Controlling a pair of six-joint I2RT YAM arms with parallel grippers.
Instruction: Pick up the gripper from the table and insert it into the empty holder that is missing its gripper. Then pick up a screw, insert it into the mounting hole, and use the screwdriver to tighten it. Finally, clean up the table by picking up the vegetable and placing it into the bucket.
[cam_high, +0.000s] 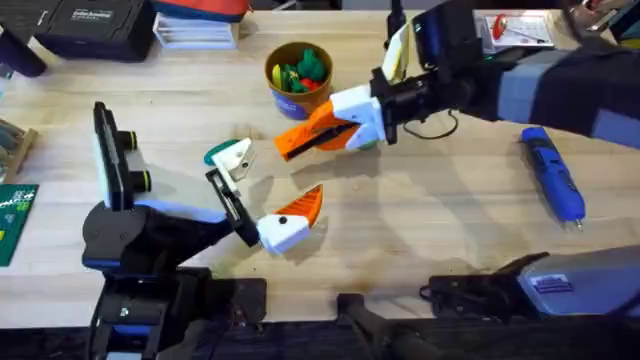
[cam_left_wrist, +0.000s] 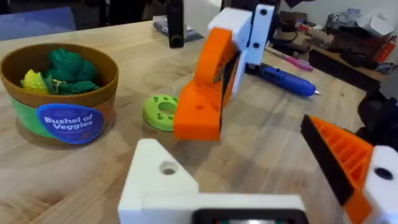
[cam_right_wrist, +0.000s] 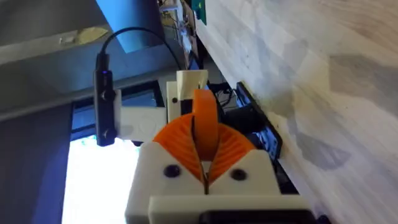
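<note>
Left pincer (cam_high: 272, 185): jaws spread wide, nothing between them. One jaw carries its ribbed pad. The other is the bare white holder (cam_high: 237, 160), which sits nearer to you than the bucket (cam_high: 269, 72) and to its left.

Orange finger (cam_high: 312, 136): held up off the counter (cam_high: 450, 200), just your side of the bucket. Right pincer (cam_high: 322, 134) is closed flat on it, with the thick end sticking out past the tips. My judgement is that it is light, rigid plastic with slick faces. Keep your grip on the flat sides, away from the end that must seat.

Screwdriver (cam_high: 552, 174): lies untouched, far right of the bucket.
</note>
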